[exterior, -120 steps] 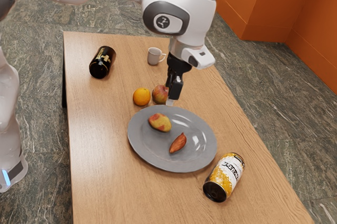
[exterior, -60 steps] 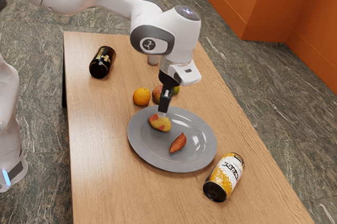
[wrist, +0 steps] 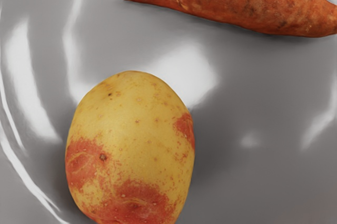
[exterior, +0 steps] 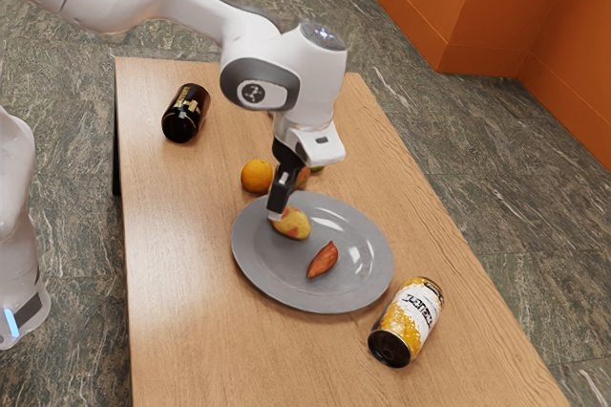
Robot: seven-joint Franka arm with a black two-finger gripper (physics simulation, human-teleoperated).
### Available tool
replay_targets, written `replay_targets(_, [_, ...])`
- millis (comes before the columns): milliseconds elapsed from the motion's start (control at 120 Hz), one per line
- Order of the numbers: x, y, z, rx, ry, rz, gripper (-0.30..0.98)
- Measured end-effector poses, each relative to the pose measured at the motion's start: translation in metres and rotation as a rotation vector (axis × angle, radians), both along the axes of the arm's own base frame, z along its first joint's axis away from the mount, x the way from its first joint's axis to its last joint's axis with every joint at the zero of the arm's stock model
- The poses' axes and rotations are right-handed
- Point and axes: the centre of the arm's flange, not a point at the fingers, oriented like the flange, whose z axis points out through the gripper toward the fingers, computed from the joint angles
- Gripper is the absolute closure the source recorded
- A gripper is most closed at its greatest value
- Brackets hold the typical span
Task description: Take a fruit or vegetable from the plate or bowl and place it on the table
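Our hand (exterior: pixel 276 217) is tilted beside the potato (exterior: pixel 292 224), at its red-patched end; we cannot tell whether it is apart or together. The potato lies on the plate (exterior: pixel 361 281), inside the rim nearest the orange (exterior: pixel 256 176). If we grip from here, we might catch only that rounded end, and the potato could squirt out or roll toward the sweet potato (exterior: pixel 323 261). Going in too low could press on the plate and shove it along the worktop (exterior: pixel 181 273). The potato's long axis runs from near the plate's rim inward, its yellower end pointing toward the sweet potato's side; we should probably centre over it and grip across its narrower width.
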Motion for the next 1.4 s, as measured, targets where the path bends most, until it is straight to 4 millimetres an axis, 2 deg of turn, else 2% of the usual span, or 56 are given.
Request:
replay_targets(183, [-0.001, 0.001, -0.006, 0.001, 0.005, -0.015, 0.0])
replay_targets(525, [0.0, 0.014, -0.005, -0.006, -0.004, -0.009, 0.0])
replay_targets(1033, [0.016, 0.013, -0.039, -0.013, 0.045, -0.021, 0.0])
replay_targets(1400, [0.029, 0.012, -0.053, -0.018, 0.058, -0.026, 0.0])
